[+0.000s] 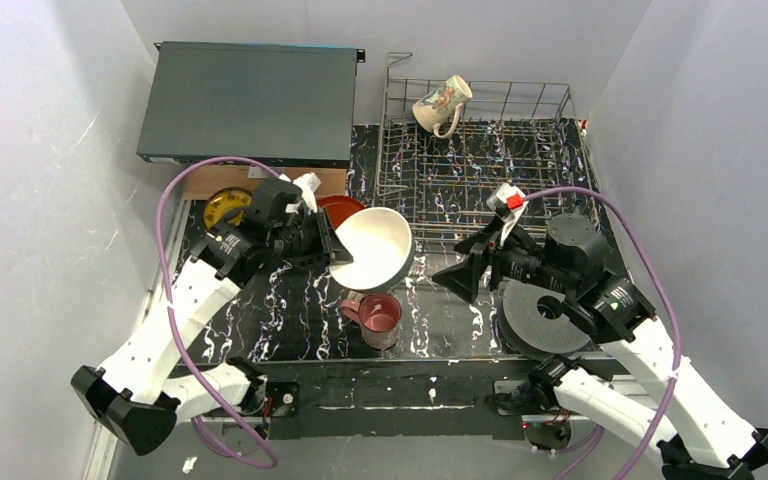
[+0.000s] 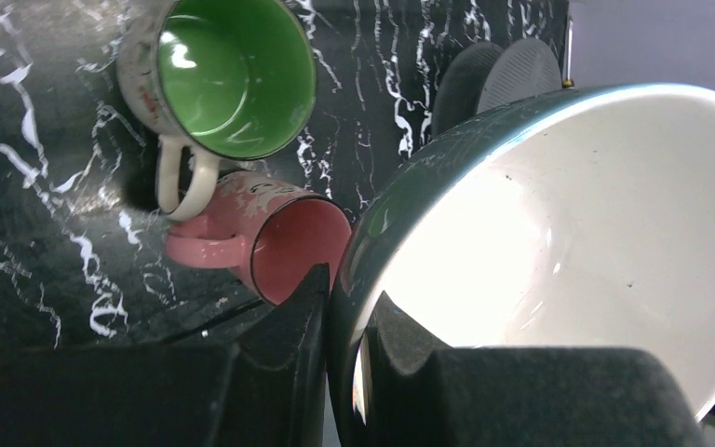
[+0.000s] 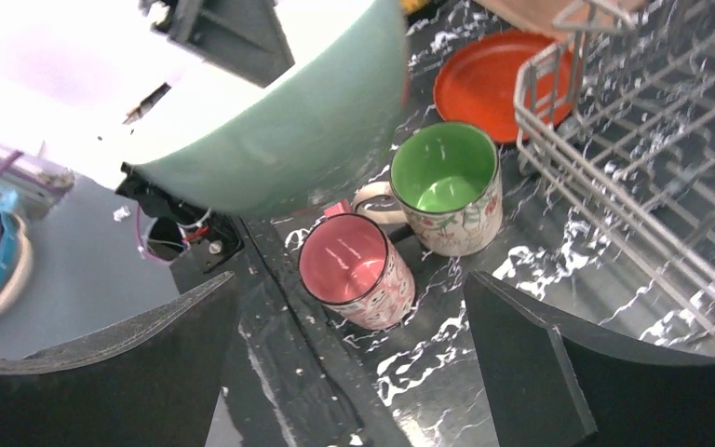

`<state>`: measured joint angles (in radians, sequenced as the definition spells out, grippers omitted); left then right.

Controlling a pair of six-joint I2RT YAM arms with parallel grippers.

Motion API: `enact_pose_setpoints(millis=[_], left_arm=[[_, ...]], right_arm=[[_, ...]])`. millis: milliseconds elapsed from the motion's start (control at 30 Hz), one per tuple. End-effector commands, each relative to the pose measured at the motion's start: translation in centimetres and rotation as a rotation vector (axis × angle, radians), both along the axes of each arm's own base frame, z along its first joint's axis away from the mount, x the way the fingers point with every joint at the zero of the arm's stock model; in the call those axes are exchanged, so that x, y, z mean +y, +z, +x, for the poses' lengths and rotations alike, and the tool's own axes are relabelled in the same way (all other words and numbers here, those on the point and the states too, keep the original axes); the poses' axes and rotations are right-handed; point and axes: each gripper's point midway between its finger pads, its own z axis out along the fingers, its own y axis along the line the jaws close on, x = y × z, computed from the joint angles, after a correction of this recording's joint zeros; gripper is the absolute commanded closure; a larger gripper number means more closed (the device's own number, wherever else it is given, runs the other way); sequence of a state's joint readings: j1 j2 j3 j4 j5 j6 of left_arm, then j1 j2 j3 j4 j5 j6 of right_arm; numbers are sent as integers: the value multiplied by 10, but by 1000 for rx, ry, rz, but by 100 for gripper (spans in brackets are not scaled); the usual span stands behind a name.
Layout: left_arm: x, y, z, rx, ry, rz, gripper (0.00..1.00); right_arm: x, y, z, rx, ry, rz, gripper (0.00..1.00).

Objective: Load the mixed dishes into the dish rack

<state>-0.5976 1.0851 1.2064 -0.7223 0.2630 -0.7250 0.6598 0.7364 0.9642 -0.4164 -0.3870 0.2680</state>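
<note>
My left gripper (image 1: 335, 245) (image 2: 349, 289) is shut on the rim of the bowl (image 1: 372, 245) (image 2: 568, 242) (image 3: 279, 140), cream inside and teal outside, and holds it tilted above the mat. Under and beside the bowl stand the pink mug (image 1: 378, 315) (image 2: 293, 247) (image 3: 354, 261) and the white mug with green inside (image 2: 233, 74) (image 3: 447, 182). The red-orange plate (image 1: 340, 208) (image 3: 489, 84) and the yellow dish (image 1: 225, 207) lie at the back left. A floral mug (image 1: 442, 103) rests in the dish rack (image 1: 560, 150) (image 3: 633, 140). Open and holding nothing, my right gripper (image 1: 465, 275) (image 3: 349, 279) faces the mugs.
A dark grey ribbed disc (image 1: 545, 318) lies under the right arm. A flat dark grey box (image 1: 250, 100) fills the back left. White walls close in both sides, and the mat's front edge runs just before the pink mug.
</note>
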Motion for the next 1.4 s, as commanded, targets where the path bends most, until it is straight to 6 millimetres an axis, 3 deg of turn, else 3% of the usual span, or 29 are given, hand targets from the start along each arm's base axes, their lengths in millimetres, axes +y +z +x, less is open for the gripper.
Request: enact_pose_setpoints(millis=[0, 267, 433, 600, 767, 900, 1100, 1233, 1367], left_arm=[[8, 29, -3, 71, 87, -64, 100], [12, 26, -5, 137, 103, -3, 100], [24, 27, -7, 132, 107, 74, 100], [37, 24, -6, 120, 120, 154, 100], [48, 22, -3, 99, 133, 220, 100], [52, 21, -2, 90, 129, 246, 100], [52, 24, -3, 71, 112, 242, 100], [49, 29, -3, 56, 105, 221, 100], [49, 28, -4, 63, 101, 221, 100]], right_arm=[[1, 42, -10, -286, 74, -21, 2], [42, 72, -31, -652, 318, -203, 2], [68, 49, -68, -848, 700, -322, 2], [93, 47, -67, -897, 809, -432, 3], [113, 40, -51, -901, 842, -580, 25], [123, 24, -41, -888, 868, -684, 27], [135, 4, -51, -808, 934, -684, 31], [146, -8, -45, -762, 903, -707, 36], [155, -16, -38, -740, 879, -734, 51]])
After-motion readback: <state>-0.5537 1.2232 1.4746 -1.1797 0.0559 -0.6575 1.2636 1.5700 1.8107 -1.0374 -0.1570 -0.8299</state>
